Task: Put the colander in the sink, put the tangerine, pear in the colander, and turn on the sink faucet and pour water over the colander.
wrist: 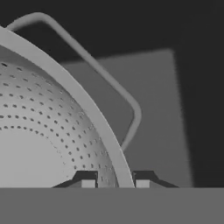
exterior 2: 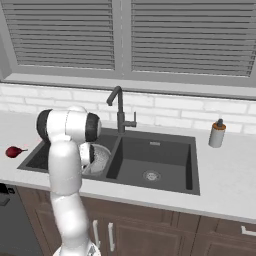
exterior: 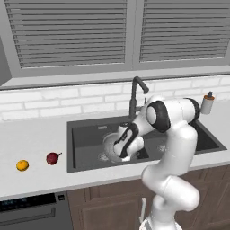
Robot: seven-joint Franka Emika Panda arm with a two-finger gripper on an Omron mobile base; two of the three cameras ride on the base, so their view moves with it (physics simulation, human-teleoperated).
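- Left base view: the arm reaches down into the left basin of the sink [exterior: 85, 134], and the gripper [exterior: 127, 155] is low at the colander [exterior: 109, 146], which sits in that basin close to the divider. The jaws are too small here to read.
- Same view: the sink faucet [exterior: 134, 96] stands at the sink's back edge, spout bent over. Out on the counter [exterior: 36, 134], left of the sink, the pear [exterior: 53, 158] lies near the basin's left edge with the tangerine [exterior: 22, 165] further left, both towards the counter's front edge. A soap dispenser [exterior: 207, 103] stands by the sink's back right corner.
- Right base view: the arm's elbow covers much of the left basin; a perforated slice of colander shows against the divider. The pear lies on the counter beyond the sink's left edge. The right basin lies bare around its drain.
- Hand view: one fingertip [wrist: 87, 180] sits inside the colander's rim, the other outside, the rim running between them. The jaws stand narrow astride it; whether they pinch the metal I cannot tell. The side handle loops away over the dark sink floor.
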